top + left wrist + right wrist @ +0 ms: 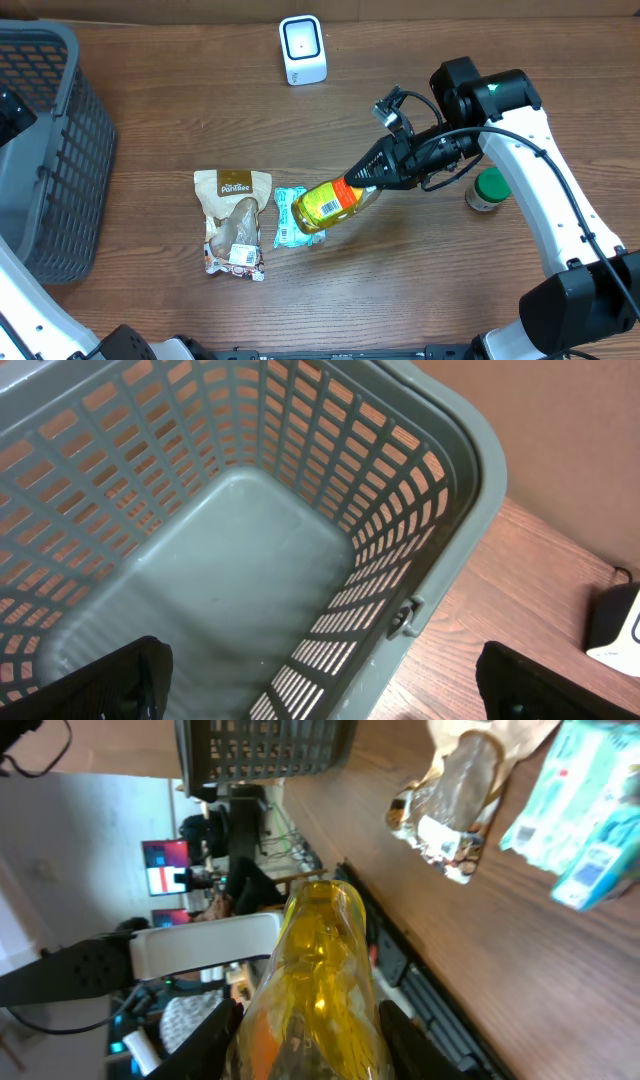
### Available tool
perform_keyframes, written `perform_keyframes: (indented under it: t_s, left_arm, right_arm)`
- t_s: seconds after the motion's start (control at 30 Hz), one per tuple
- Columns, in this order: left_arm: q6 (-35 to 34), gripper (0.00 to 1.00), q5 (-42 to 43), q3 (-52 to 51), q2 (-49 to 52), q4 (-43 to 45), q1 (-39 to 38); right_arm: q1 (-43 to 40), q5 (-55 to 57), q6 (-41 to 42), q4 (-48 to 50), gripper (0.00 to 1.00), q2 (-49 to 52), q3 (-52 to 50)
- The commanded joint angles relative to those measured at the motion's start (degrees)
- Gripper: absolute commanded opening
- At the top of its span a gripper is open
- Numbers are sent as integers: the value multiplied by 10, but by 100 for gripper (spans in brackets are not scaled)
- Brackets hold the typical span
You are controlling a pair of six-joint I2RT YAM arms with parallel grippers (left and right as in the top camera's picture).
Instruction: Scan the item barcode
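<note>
Overhead: right arm (545,190) outstretched with bottle (325,205)

Wooden table (200,110). Grey slatted basket (85,140) at the left edge. Brown pouch (232,220) lies flat mid-table, with a teal packet (287,226) just beside it. Green-lidded jar (488,188) stands upright, well apart, on the right.

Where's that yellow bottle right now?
Overhead, the yellow bottle is near the middle of the table, held by the right gripper, its base overlapping the teal packet beside the brown pouch.
</note>
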Motion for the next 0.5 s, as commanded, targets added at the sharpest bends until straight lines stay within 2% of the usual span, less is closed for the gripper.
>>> perform_keyframes:
  t_s: [0.0,0.1,0.27,0.47]
  left_arm:
    - [-3,99,6,-3,2,2,-1]
    - [-3,100,6,-3,2,2,-1]
    - [-3,100,6,-3,2,2,-1]
    - [-3,100,6,-3,2,2,-1]
  right_arm:
    - [3,10,-2,6,4,-12,15]
    - [3,64,-2,16,4,-12,15]
    - [3,239,5,35,4,-12,15]
    - [3,433,109,89,4,-12,11]
